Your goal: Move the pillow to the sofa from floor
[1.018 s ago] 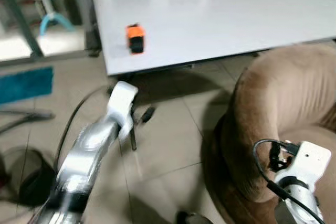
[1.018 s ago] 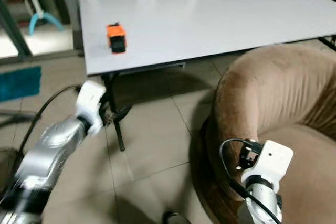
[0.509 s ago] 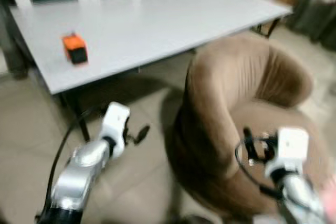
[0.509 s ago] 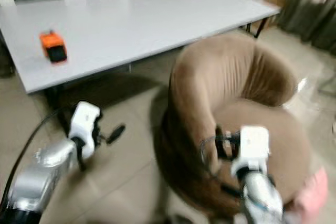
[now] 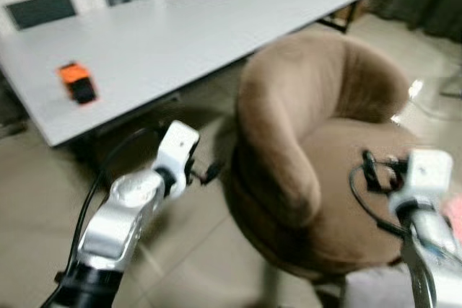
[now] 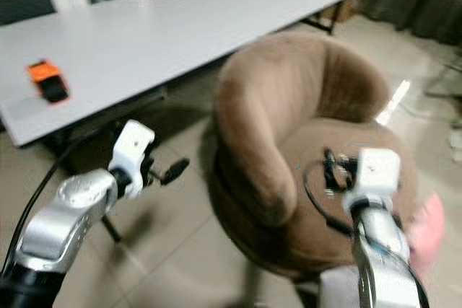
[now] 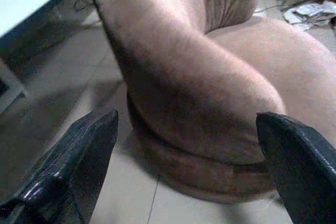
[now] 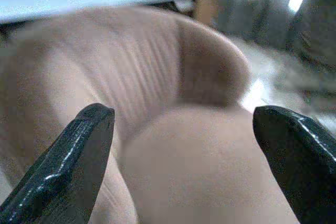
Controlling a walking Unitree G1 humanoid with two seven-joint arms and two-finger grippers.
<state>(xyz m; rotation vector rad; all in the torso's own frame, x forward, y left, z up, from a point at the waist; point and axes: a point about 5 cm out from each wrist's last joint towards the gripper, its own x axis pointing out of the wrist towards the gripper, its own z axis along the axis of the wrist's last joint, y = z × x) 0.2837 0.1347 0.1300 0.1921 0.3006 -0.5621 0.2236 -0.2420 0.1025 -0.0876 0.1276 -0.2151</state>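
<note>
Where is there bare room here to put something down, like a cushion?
The brown chair's seat, inside its curved back, lies bare under the right gripper, whose fingers are spread. The white table is bare from the small orange gadget to its far end. It is tighter on the floor between table and chair, where the left gripper hangs open.

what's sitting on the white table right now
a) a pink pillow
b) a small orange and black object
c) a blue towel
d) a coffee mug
b: a small orange and black object lies near the left end of the white table, with nothing else on the tabletop in view.
</note>
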